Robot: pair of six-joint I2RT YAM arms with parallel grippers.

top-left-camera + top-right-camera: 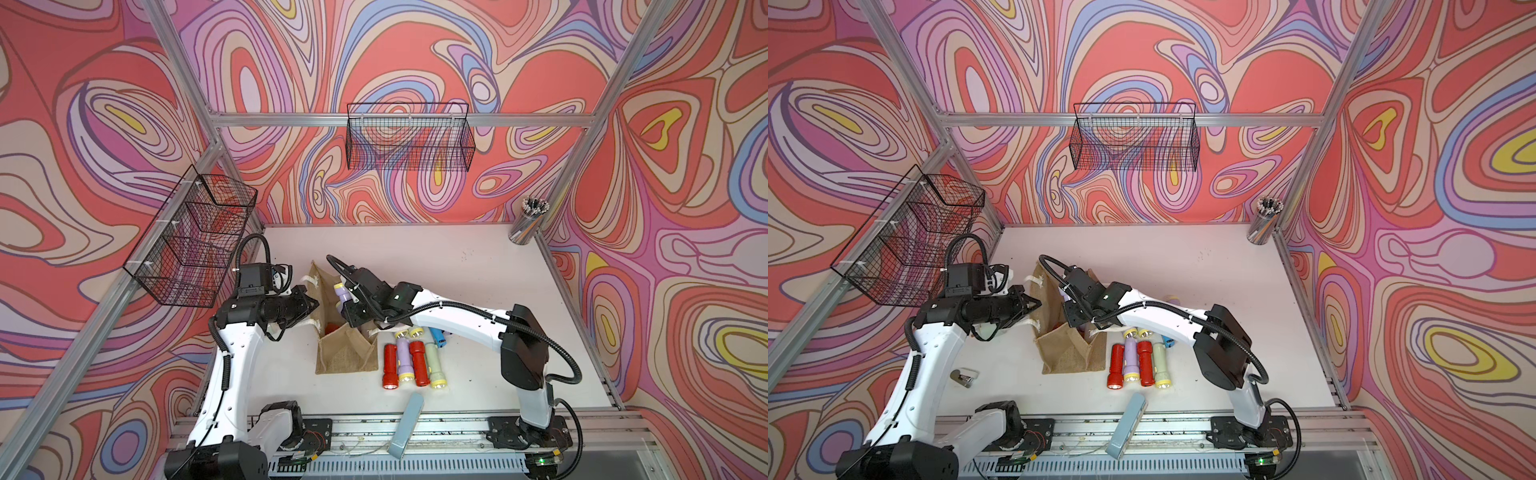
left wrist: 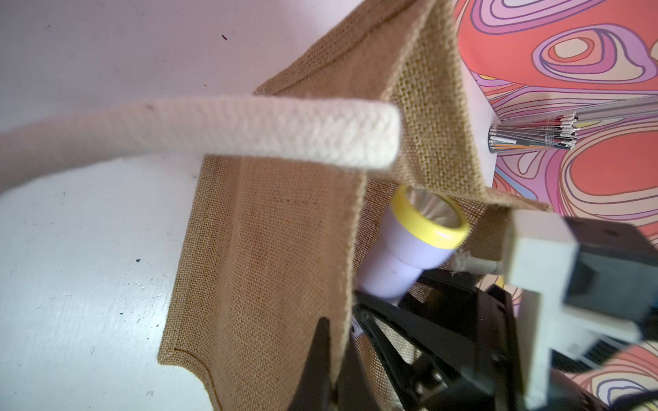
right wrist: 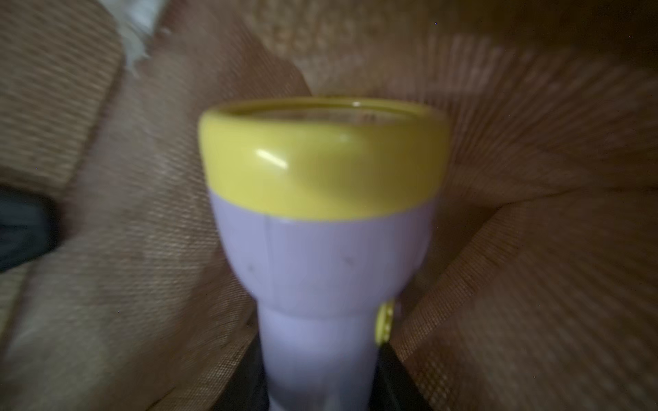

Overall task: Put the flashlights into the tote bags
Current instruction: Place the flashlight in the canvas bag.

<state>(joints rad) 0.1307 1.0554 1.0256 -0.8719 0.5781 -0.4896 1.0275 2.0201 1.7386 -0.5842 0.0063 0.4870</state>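
Observation:
The tan burlap tote bag [image 1: 347, 353] [image 1: 1071, 353] stands open on the white table. My left gripper [image 1: 312, 305] [image 1: 1037, 305] [image 2: 338, 334] is shut on the bag's side wall [image 2: 270, 256], pinching the rim. A white rope handle [image 2: 249, 131] hangs beside it. My right gripper [image 1: 347, 309] [image 3: 320, 384] is shut on a lilac flashlight [image 1: 343, 295] [image 2: 402, 249] [image 3: 320, 231] with a yellow head, held in the bag's mouth. Something red [image 1: 332, 328] lies inside. Red [image 1: 390, 365], lilac [image 1: 404, 357], red [image 1: 419, 361], pale green [image 1: 434, 363] and blue [image 1: 438, 336] flashlights lie right of the bag.
A flat grey-blue bar [image 1: 407, 424] overhangs the table's front edge. Black wire baskets hang on the back wall [image 1: 409, 137] and the left frame [image 1: 195, 237]. A cup of pens [image 1: 528, 220] stands at the back right corner. A small metal object [image 1: 963, 378] lies near the left arm.

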